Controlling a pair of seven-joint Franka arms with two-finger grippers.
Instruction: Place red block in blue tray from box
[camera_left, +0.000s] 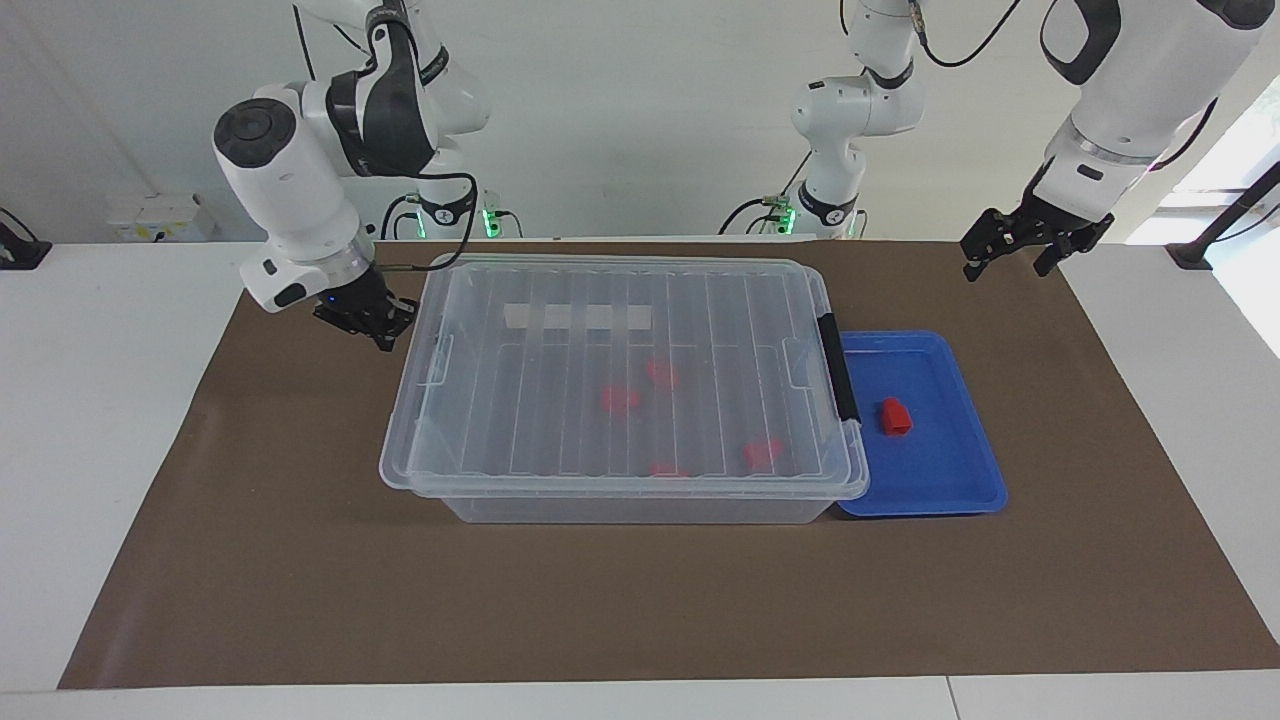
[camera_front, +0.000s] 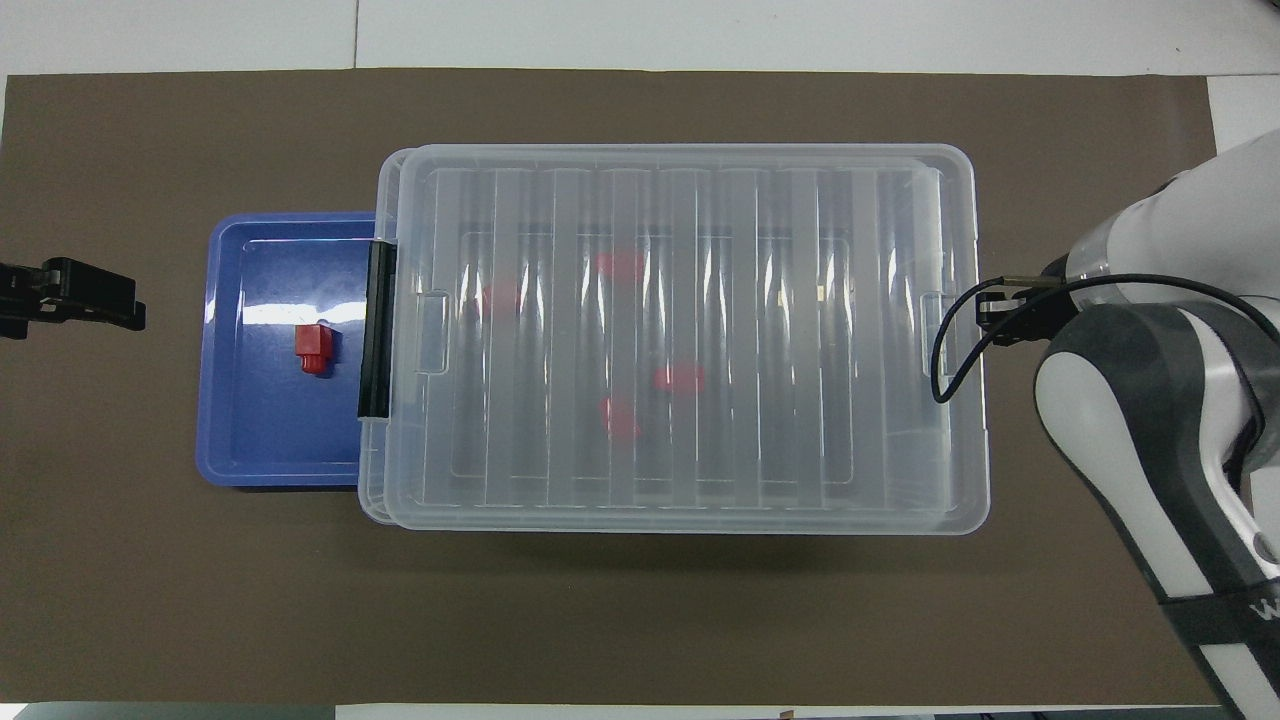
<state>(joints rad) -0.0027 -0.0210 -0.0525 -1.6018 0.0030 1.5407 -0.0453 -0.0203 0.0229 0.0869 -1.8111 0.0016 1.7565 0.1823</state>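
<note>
Brown-covered table carries a large clear box, lid on, with a blue tray touching its latch end and one red block already lying in the tray. Leaving both undisturbed looks wisest. Right gripper moves raised beside the box, fingers unreadable; left gripper hangs apart, raised over the table's edge.

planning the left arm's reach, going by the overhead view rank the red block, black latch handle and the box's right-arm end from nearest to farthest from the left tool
From the left tool:
1. Red block, in the blue tray.
2. Black latch handle, at the box's tray end.
3. Box's right-arm end, beside the right tool.
</note>
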